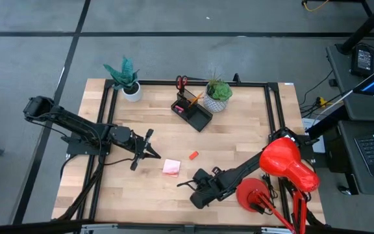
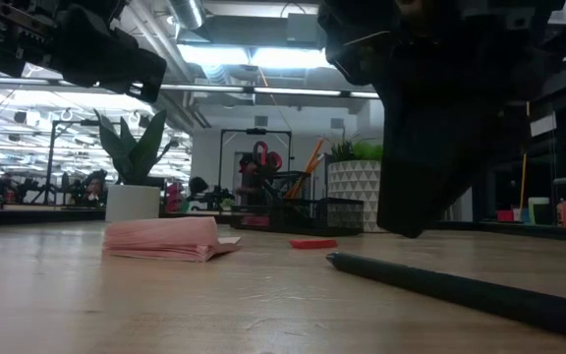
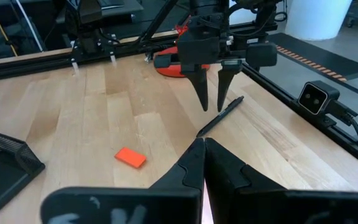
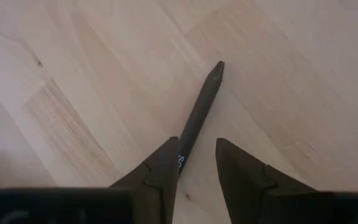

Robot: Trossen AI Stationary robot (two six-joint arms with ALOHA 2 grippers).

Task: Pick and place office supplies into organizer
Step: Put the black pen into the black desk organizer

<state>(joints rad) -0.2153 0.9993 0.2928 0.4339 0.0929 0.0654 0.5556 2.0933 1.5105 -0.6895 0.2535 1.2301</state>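
Note:
A thin black pen (image 4: 201,112) lies flat on the wooden table near its front edge. My right gripper (image 4: 196,162) points steeply down over the pen's near end, open, one finger on each side of it (image 3: 219,116). A pink sticky-note pad (image 1: 171,167) and a small red eraser (image 1: 193,155) lie at mid-table. My left gripper (image 1: 149,151) hovers shut just left of the pad, holding nothing. The black organizer (image 1: 192,112) stands at the far side, with red-handled scissors (image 1: 182,82) and an orange pencil (image 1: 193,99) upright in it.
Two potted plants in white pots (image 1: 132,91) (image 1: 217,99) flank the organizer at the far edge. A red lamp-like object (image 1: 287,162) stands at the table's right near corner. Black frame rails (image 1: 273,117) run along the table's sides. Bare wood lies between pad and organizer.

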